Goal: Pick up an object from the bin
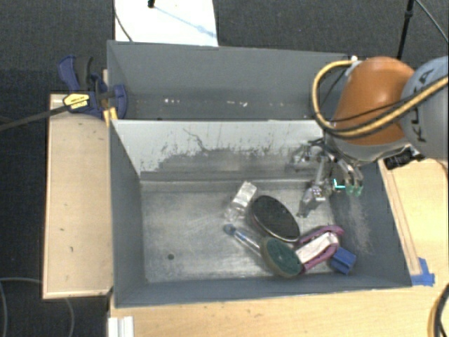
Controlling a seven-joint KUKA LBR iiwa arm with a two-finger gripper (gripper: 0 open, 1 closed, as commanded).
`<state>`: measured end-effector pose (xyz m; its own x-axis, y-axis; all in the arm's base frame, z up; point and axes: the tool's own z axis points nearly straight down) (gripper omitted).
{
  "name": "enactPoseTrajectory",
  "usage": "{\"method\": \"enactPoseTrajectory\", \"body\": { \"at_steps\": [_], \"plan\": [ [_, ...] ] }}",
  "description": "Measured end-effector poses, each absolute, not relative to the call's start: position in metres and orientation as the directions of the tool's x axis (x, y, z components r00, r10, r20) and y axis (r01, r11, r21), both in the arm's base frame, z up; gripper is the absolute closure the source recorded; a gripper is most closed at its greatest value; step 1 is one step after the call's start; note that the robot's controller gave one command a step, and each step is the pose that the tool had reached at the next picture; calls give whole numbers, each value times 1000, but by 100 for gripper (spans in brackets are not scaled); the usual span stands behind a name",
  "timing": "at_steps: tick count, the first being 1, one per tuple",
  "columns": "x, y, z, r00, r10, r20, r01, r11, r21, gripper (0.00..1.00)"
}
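My gripper (317, 192) hangs in the right part of the bin, below the orange cover, its metal fingers pointing down just above the floor. Nothing shows between them. A flat black oval thing (275, 218) lies a little to its lower left. Right below the gripper lies a purple and white brush-like thing (319, 247), with a small blue piece (343, 260) at its right end. A round dark-green disc (283, 257) lies against the brush's left end.
A crumpled clear plastic piece (243, 196) and a blue pen (245, 237) lie left of the black oval. The bin's right wall is close beside the gripper. The left half of the bin floor is bare metal.
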<state>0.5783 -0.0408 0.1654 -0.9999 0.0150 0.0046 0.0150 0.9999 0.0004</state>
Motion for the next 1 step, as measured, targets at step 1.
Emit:
{"method": "enactPoseTrajectory", "body": {
  "at_steps": [1],
  "plan": [
    [551,15,71,-1000,-16,-10,-16,1000,2,0]
  ]
}}
